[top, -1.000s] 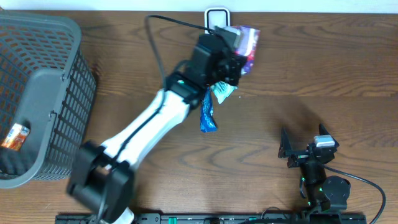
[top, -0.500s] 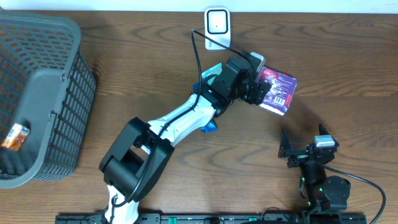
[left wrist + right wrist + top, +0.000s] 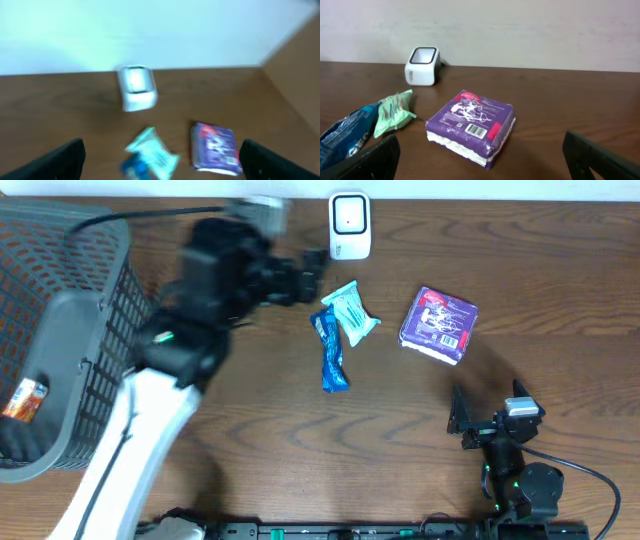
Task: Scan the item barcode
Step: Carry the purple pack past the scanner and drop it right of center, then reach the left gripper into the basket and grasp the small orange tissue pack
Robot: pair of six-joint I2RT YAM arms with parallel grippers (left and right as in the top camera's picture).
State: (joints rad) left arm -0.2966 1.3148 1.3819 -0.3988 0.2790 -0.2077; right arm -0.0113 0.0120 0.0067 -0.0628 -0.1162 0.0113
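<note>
At the far left a grey plastic basket [image 3: 70, 320] with open lattice walls is seen, and a small orange packet [image 3: 24, 398] lies inside it. Beside it the left arm is rendered in blur. The left gripper [image 3: 310, 272] is found just left of the scanner, over the dark, grained wooden table [image 3: 250, 430]. Its black fingers [image 3: 55, 162] are spread wide, with nothing between them. The scanner [image 3: 349, 225], a white box with rounded corners, is stood at the table's far edge. Nearer the camera, a crinkled mint-green sachet [image 3: 352, 312] is laid touching a long, glossy blue wrapper [image 3: 332, 360]. Further right, the purple pack [image 3: 439, 325] is laid flat on the wood, well apart from both grippers. It is a soft square block in printed film, with white layers shown along its side and a barcode [image 3: 476, 130] printed on its upper face. At the near right the right gripper [image 3: 487, 415] is found, its jaws fully parted and empty.
</note>
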